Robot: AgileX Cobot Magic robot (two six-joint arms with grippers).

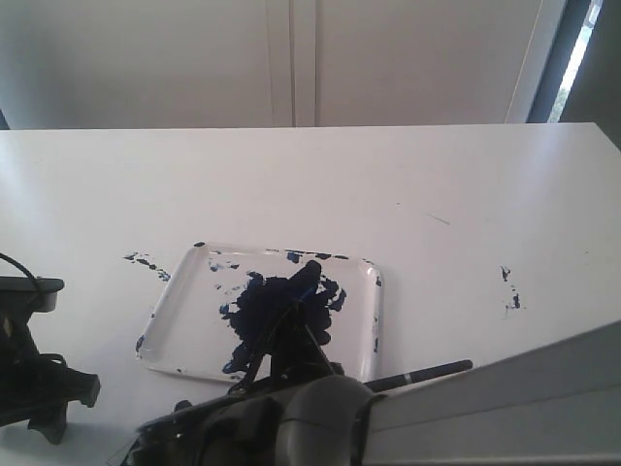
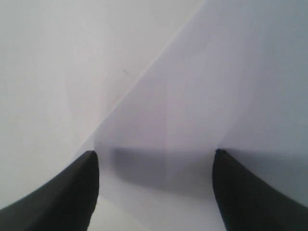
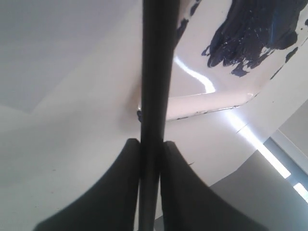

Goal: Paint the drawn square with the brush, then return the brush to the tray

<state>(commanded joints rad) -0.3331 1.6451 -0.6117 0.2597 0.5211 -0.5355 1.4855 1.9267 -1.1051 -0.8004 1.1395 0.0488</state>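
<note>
The white tray (image 1: 167,291) with its big dark blue paint blotch lies at the table's front middle. My right gripper (image 1: 291,335) reaches across from the lower right and hangs over the tray's near part. It is shut on the black brush (image 3: 156,72), whose shaft runs straight out between the two fingers (image 3: 183,187). The brush's handle (image 1: 427,373) pokes out to the right past the tray's near corner (image 3: 211,103); its tip is hidden. My left gripper (image 2: 154,154) stands open over bare white surface, at the left edge (image 1: 34,388). I cannot make out the drawn square.
Dark blue paint specks mark the table left of the tray (image 1: 146,260) and further right (image 1: 509,288). White cabinet doors (image 1: 291,58) stand behind the table's far edge. My right arm's grey link (image 1: 505,408) fills the lower right.
</note>
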